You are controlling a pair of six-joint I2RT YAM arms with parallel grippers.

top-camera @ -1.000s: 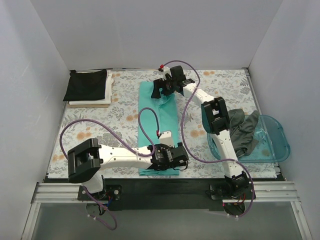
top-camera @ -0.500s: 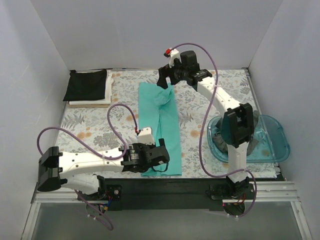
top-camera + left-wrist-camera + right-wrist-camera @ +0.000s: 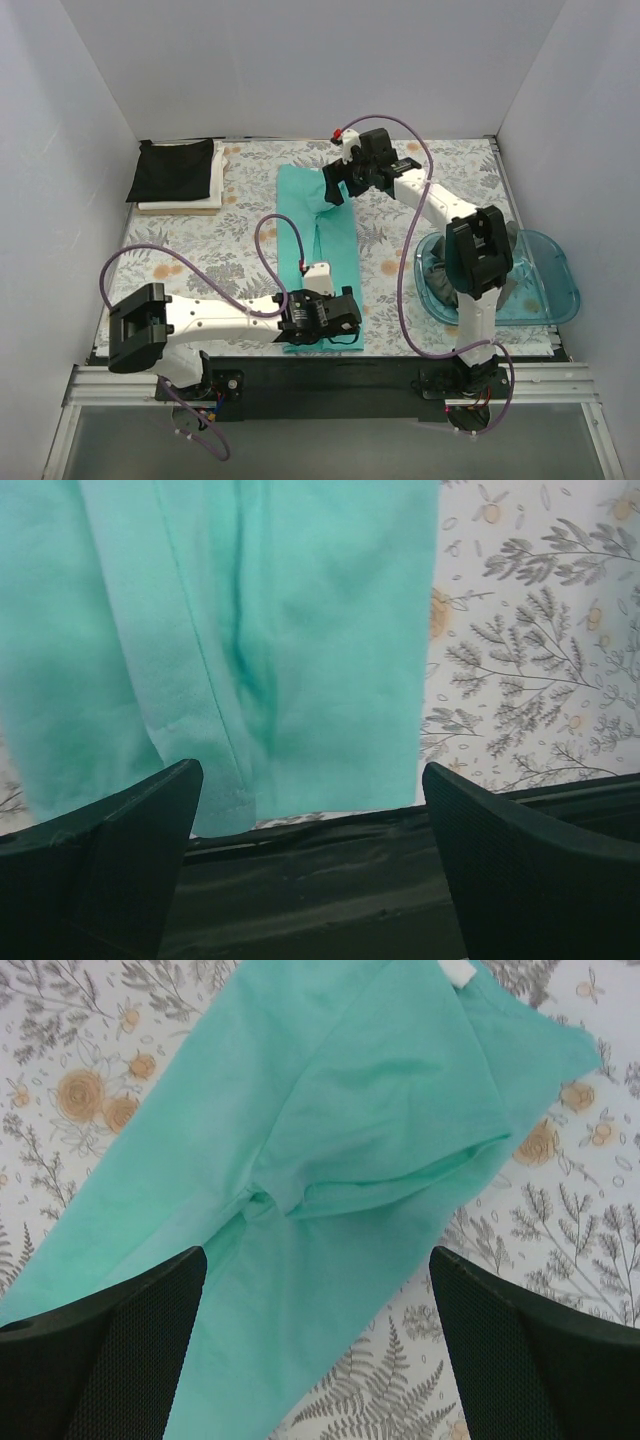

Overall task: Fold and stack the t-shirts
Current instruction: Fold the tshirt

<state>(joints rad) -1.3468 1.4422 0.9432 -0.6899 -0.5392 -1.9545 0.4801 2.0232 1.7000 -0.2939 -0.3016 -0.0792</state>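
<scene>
A teal t-shirt (image 3: 335, 245) lies folded into a long strip down the middle of the table, one sleeve tucked across its far half (image 3: 390, 1110). My left gripper (image 3: 348, 318) hovers open over its near hem (image 3: 300, 680), by the black table edge, holding nothing (image 3: 312, 880). Above the shirt's far end my right gripper (image 3: 334, 186) also stands open and empty (image 3: 318, 1360). At the far left, a folded black t-shirt (image 3: 172, 170) rests on a folded white one (image 3: 180, 206). A dark grey t-shirt (image 3: 512, 282) lies crumpled in the tray, partly hidden by the right arm.
The translucent blue tray (image 3: 562, 292) sits at the right edge of the floral tablecloth (image 3: 190, 250). Purple cables loop over the cloth from both arms. The black front rail (image 3: 330, 870) runs just beyond the shirt's near hem.
The left arm swung and its gripper slid left, then partway back, along the shirt's near hem. The right gripper rose off the far end, then came slightly nearer. Both jaws stayed open.
</scene>
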